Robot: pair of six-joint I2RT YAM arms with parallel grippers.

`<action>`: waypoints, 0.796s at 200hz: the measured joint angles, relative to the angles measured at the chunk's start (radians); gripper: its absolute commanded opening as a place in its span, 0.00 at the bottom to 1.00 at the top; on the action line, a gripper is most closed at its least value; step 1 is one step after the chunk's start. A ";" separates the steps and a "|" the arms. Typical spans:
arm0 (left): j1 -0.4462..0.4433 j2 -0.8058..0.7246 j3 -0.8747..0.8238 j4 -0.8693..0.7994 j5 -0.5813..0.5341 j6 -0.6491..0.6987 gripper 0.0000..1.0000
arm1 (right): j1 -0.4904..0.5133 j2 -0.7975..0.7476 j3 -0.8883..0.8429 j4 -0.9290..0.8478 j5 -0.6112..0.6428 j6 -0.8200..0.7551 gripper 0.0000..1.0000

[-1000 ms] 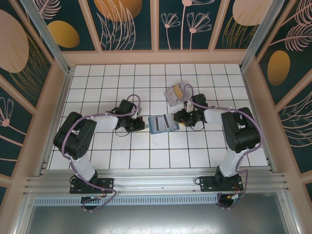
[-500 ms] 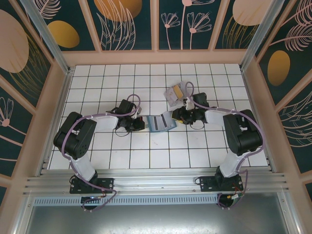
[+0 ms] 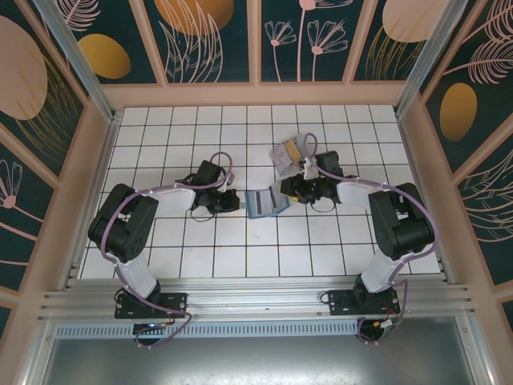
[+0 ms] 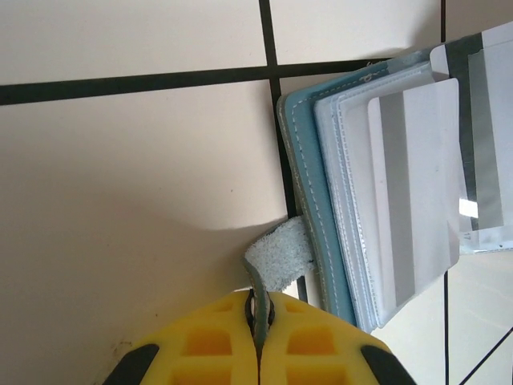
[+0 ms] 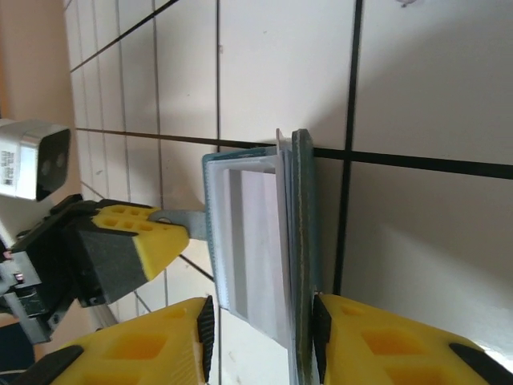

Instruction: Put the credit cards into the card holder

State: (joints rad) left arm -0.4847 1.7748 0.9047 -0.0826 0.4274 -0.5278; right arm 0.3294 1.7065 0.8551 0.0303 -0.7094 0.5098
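The teal-blue card holder (image 3: 263,203) lies mid-table, half folded, its right leaf tipped up. My left gripper (image 3: 235,200) is shut on the fuzzy strap (image 4: 279,255) at the holder's (image 4: 309,184) left edge. A silvery-grey striped card (image 4: 413,200) sits in the inner pocket. My right gripper (image 3: 282,192) is open with its jaws astride the holder (image 5: 300,241). Its right pad touches the teal outer face, and the left pad stands off the pale card (image 5: 258,241). More credit cards (image 3: 289,151), one of them gold, lie loose behind the right gripper.
The white grid table (image 3: 240,257) is walled by wooden rails; the back rail (image 3: 256,95) is far off. Both arm bases (image 3: 152,303) are bolted at the near edge. The left gripper's yellow finger (image 5: 136,241) shows in the right wrist view.
My right gripper has moved left and pushed the holder's right leaf up, so the holder looks narrower from above. My left gripper has stayed in place, still gripping the strap.
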 measured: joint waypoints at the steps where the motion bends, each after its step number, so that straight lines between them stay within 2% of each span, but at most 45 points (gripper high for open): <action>1: 0.000 0.000 0.000 0.000 -0.001 0.000 0.00 | -0.001 0.000 0.000 -0.004 0.005 -0.003 0.40; 32: 0.000 -0.004 0.006 -0.016 -0.024 0.010 0.00 | -0.030 0.000 0.035 -0.132 0.157 -0.075 0.40; 63: 0.000 -0.015 0.013 -0.038 -0.044 0.019 0.00 | -0.025 0.000 0.168 -0.259 0.300 -0.140 0.40; 86: 0.000 -0.022 0.028 -0.045 -0.047 0.023 0.00 | 0.031 0.036 0.345 -0.326 0.345 -0.173 0.39; 124: 0.000 -0.026 0.032 -0.050 -0.047 0.026 0.00 | 0.147 0.233 0.633 -0.367 0.380 -0.217 0.38; 159: 0.000 -0.026 0.032 -0.051 -0.048 0.026 0.00 | 0.178 0.365 0.696 -0.438 0.411 -0.233 0.37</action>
State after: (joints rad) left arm -0.4847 1.7485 0.9371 -0.1341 0.3794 -0.5014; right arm 0.5072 2.0716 1.5513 -0.4072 -0.2985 0.2771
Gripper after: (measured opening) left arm 0.070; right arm 0.373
